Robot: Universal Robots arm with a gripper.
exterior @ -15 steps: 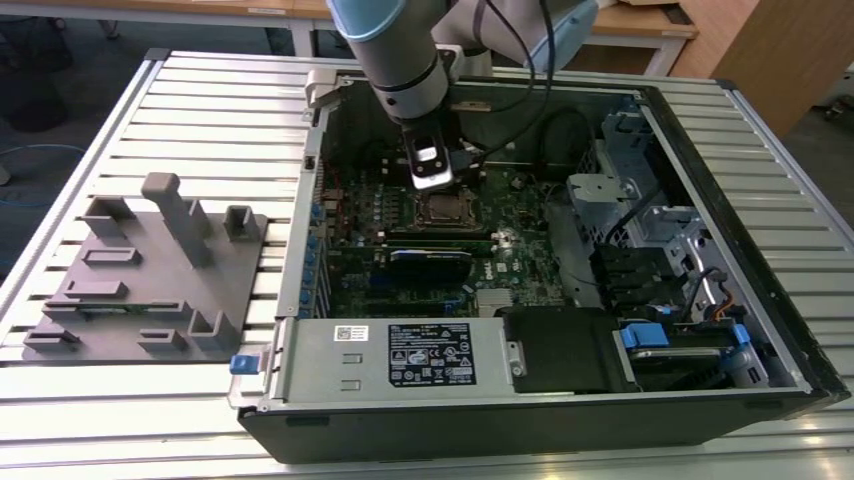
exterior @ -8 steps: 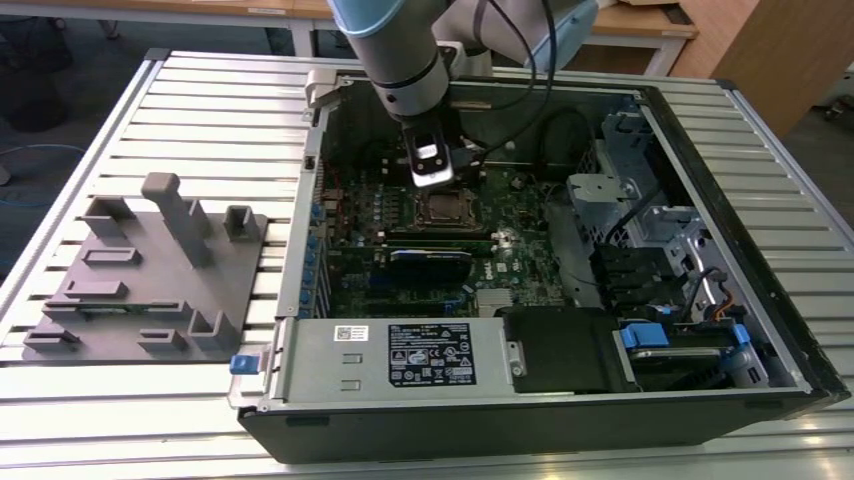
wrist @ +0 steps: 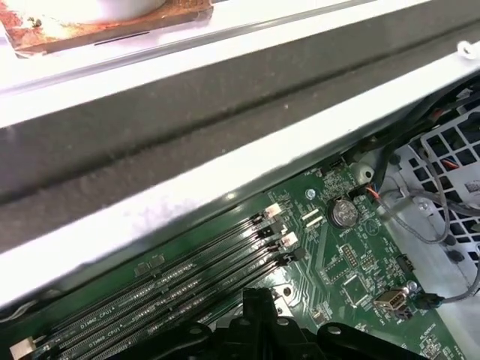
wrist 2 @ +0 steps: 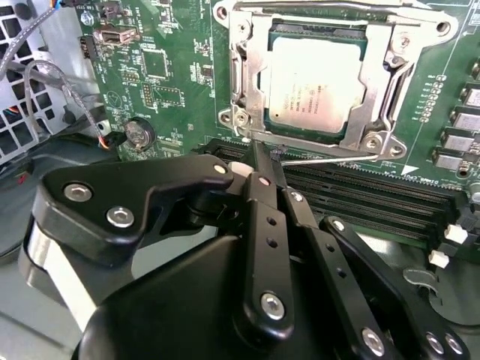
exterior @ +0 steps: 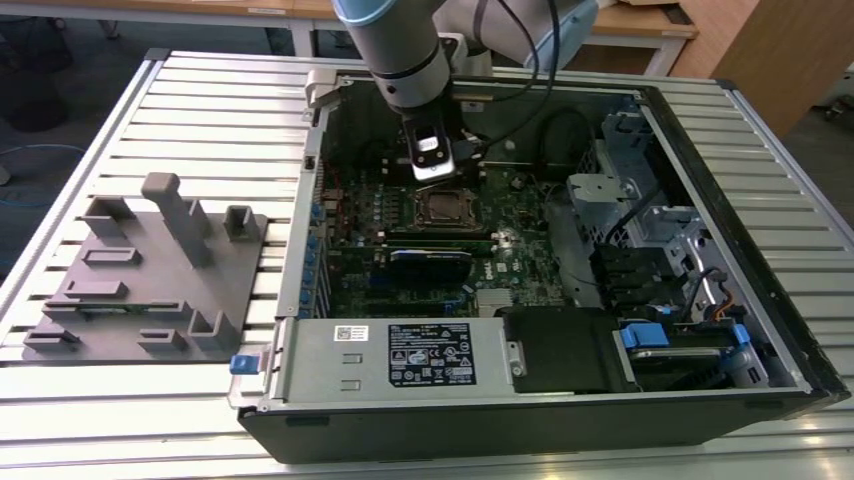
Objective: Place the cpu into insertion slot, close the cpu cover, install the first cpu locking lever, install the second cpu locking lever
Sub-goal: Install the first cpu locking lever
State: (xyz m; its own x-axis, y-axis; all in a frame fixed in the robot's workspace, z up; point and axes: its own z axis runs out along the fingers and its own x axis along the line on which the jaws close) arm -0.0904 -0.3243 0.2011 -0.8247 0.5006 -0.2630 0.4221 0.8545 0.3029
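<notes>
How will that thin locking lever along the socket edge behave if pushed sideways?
The locking lever looks like thin bare wire, so it is probably springy and likely to flex. Its smooth shiny metal may slip off whatever pushes it.

From where I stand, the arm (exterior: pixel 400 50) at the top centre of the exterior view is a smooth silver-grey tube. It has a pale blue cap at its joint and a dark band lower down near the wrist. A black cable (exterior: pixel 531 45) loops off it toward the exterior view's right. Under the band sits a black wrist block (exterior: pixel 430 150) with a bright white patch on its face.

In the second wrist view the gripper (wrist 2: pixel 262 150) is matte black all over. It has thick rounded linkage bars (wrist 2: pixel 112 202) pinned with shiny round silver screws (wrist 2: pixel 79 193), and narrow fingers (wrist 2: pixel 259 210) with small holes drilled along them. A pale grey cylindrical body (wrist 2: pixel 45 259) shows behind the links.
</notes>
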